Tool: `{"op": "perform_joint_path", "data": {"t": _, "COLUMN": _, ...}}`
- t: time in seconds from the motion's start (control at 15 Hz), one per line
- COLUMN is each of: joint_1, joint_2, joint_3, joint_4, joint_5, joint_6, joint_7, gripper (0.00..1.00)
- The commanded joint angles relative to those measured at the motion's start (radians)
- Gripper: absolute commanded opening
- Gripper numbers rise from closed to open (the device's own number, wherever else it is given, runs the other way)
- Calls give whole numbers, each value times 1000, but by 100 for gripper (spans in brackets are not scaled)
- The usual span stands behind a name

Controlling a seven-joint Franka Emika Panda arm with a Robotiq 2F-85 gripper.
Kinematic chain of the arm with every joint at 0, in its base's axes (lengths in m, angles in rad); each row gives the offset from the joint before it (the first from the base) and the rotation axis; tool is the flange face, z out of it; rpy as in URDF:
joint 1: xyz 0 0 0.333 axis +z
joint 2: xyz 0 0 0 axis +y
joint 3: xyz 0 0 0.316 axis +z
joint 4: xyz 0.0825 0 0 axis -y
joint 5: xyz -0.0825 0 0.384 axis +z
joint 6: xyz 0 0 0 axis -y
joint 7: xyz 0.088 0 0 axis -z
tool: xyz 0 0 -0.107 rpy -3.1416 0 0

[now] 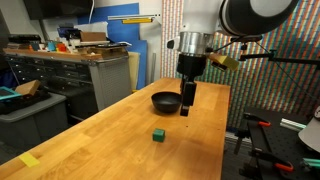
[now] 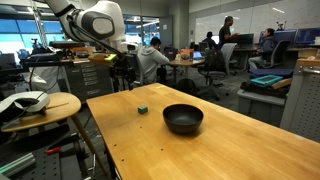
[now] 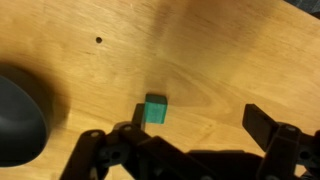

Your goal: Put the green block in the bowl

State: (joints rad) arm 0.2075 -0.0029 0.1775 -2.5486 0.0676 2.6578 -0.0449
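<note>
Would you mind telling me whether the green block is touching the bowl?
Apart: an exterior view shows a plain gap between the green block and the bowl.

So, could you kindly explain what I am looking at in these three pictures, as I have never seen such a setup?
It is a robot arm over a wooden table. Two pictures come from cameras standing outside the robot; the third looks down from its wrist. On the table lie a small green block and a black bowl, apart from each other. The dark fingers at the bottom of the wrist view are spread open and hold nothing; the block lies untouched on the wood.
</note>
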Motion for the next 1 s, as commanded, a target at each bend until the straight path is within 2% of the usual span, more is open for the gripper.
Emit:
{"op": "perform_joint_path", "data": {"t": 0.0, "joint_1": 5, "joint_2": 135, "joint_3": 19, "joint_4": 51, "joint_5": -7, "joint_6": 108, "joint_7": 30, "gripper": 100}}
{"op": "perform_joint_path", "data": {"t": 0.2, "joint_1": 1, "joint_2": 241, "joint_3": 14, "joint_4": 94, "joint_5": -14, "joint_6": 184, "joint_7": 42, "gripper": 100}}
{"op": "perform_joint_path", "data": {"t": 0.47, "joint_1": -2, "joint_2": 361, "joint_3": 13, "joint_4": 180, "joint_5": -11, "joint_6": 219, "joint_7": 44, "gripper": 100}}
{"op": "perform_joint_path", "data": {"t": 0.93, "joint_1": 27, "joint_2": 481, "joint_3": -56, "joint_4": 291, "joint_5": -80, "joint_6": 242, "joint_7": 64, "gripper": 100}}
